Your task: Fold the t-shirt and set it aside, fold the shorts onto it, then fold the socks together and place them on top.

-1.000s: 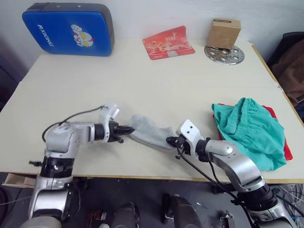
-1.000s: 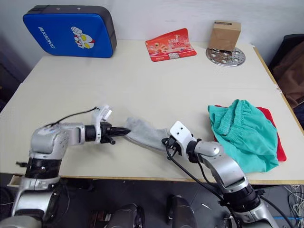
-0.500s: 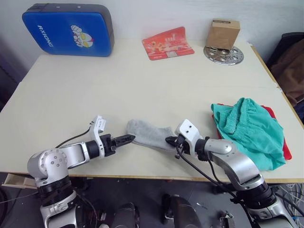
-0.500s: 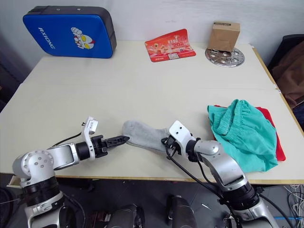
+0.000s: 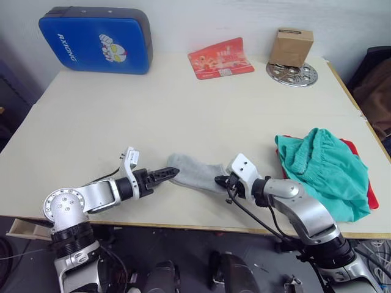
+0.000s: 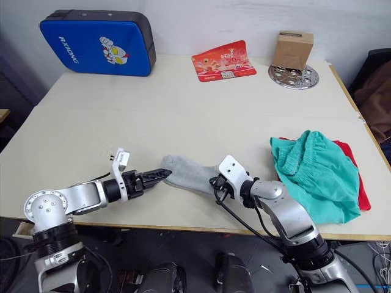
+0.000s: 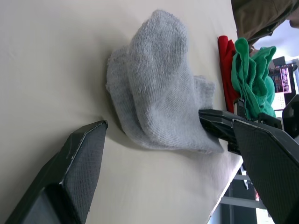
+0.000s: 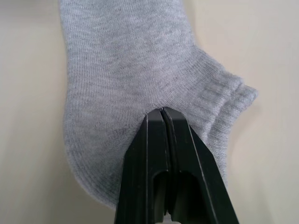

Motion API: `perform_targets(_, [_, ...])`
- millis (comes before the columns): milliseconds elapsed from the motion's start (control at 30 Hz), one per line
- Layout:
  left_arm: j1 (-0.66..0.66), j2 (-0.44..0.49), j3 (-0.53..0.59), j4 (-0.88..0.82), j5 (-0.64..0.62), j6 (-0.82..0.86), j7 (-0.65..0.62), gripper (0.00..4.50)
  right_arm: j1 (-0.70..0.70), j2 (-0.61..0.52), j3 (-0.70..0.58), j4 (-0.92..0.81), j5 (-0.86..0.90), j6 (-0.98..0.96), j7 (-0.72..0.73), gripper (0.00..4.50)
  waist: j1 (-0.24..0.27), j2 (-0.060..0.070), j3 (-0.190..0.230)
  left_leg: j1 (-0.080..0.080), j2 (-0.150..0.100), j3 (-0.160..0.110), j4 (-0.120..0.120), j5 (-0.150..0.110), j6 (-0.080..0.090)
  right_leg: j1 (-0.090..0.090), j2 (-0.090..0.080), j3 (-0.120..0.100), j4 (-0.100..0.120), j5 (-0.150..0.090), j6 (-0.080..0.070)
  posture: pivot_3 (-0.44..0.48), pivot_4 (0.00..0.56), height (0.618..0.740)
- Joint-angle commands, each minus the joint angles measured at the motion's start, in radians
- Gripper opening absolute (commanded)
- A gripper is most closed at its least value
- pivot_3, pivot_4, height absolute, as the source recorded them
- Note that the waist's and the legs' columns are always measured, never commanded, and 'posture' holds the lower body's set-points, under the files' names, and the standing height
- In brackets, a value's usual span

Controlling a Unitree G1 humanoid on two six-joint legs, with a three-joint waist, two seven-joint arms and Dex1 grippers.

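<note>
- Lying flat near the front edge of the surface (image 5: 91,110), the socks (image 5: 194,173) sit between both arms, apparently stacked as a pair.
- The right pincer (image 5: 220,181) is clamped on the cuff end; in the right wrist view its tips meet on the knit.
- The left pincer (image 5: 171,173) stands parted at the toe end, holding nothing.
- The shorts (image 5: 324,170) are heaped over the t-shirt (image 5: 365,183) to the right.
- The sock step looks in hand; next, carrying the pair onto that heap.

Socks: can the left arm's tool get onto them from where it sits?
Probably yes. The left tool is open at the near end of the socks; the right tool pinches the far end.
</note>
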Motion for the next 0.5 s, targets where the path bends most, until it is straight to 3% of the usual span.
perform_targets(33, [0.003,-0.054,0.020,0.067,0.017,0.013,0.074,4.49,0.014,0.011,0.012,-0.001,0.000,0.016,-0.003,0.00,0.003,0.000,0.000,0.001,0.000,0.000,0.000,-0.001,0.000,0.001,0.000,0.000,0.000,0.000,0.000,0.000,0.150,0.740])
perform_targets(167, [-0.020,-0.107,0.049,0.065,0.045,0.010,0.116,4.49,0.013,0.007,0.003,-0.002,0.000,0.018,-0.002,0.00,0.005,0.001,-0.001,0.000,0.000,0.000,0.000,-0.001,0.000,0.001,0.000,0.000,-0.001,0.000,0.000,0.000,0.150,0.740])
perform_targets(500, [-0.054,-0.111,0.013,-0.003,0.086,-0.053,0.127,1.29,0.002,0.004,-0.004,0.012,-0.001,0.014,0.002,0.00,0.003,0.001,-0.001,-0.001,0.000,0.000,0.000,-0.001,-0.001,0.000,0.001,0.000,-0.001,0.000,0.000,0.000,0.150,0.740])
